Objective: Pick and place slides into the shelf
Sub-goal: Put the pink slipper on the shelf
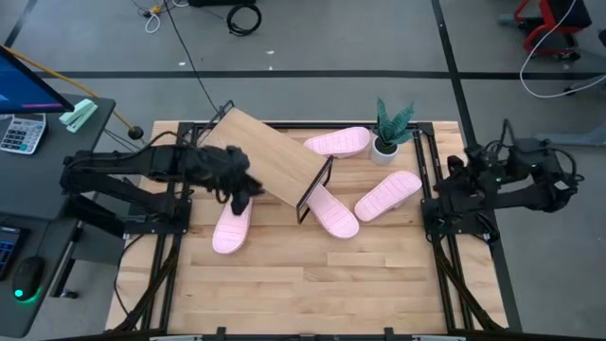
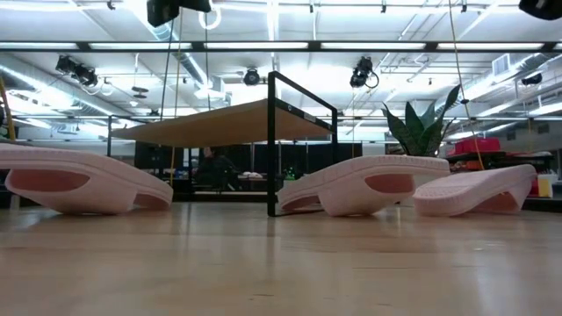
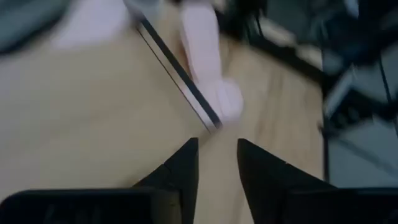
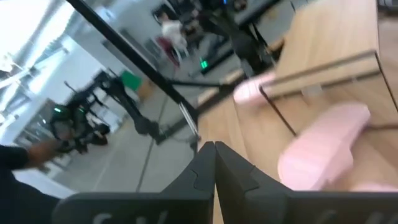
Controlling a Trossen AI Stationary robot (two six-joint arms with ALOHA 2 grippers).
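Slides: one point(image 1: 232, 225) lies near the table's point(image 1: 312, 284) left edge beside the shelf point(image 1: 268, 153), directly below the left gripper point(image 1: 241, 197), whose fingers stand slightly apart, empty. Advice: lower squarely, pinch the strap. Right gripper point(image 1: 453, 170), pressed together, waits at the right edge.

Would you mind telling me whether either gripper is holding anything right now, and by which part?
Nothing is held. The left gripper stands open and empty above the table; the right gripper is shut and empty.
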